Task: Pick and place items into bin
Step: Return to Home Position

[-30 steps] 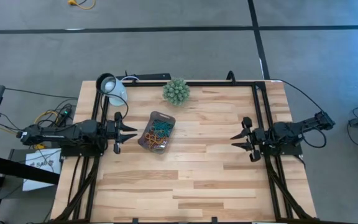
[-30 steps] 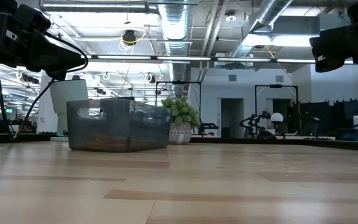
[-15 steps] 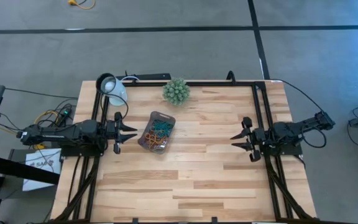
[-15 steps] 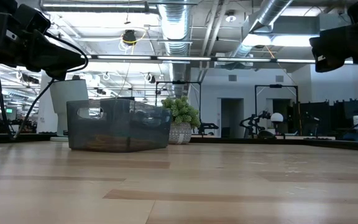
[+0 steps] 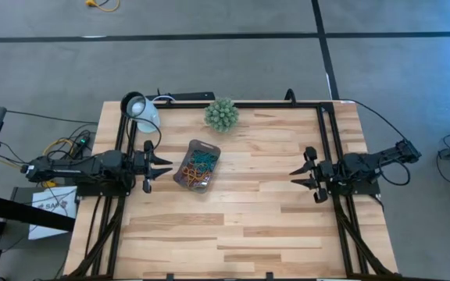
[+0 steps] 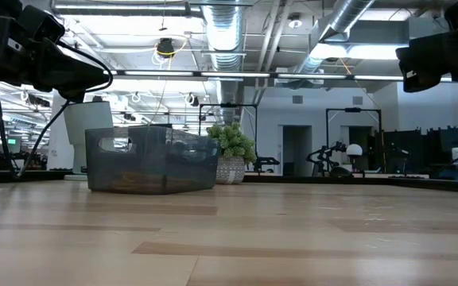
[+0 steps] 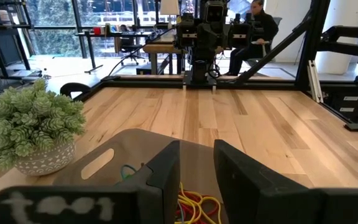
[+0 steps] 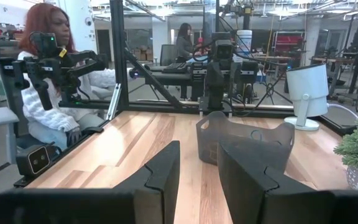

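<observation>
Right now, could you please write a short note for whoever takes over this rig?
Left gripper: open, empty, at the left edge of the table, just beside the bin.
Right gripper: open, empty, at the right edge.
Bands: a mixed pile inside the bin, left of the table's centre.
Done: no loose band shows on the table.
Left: nothing visible to pick; both arms look parked.
</observation>
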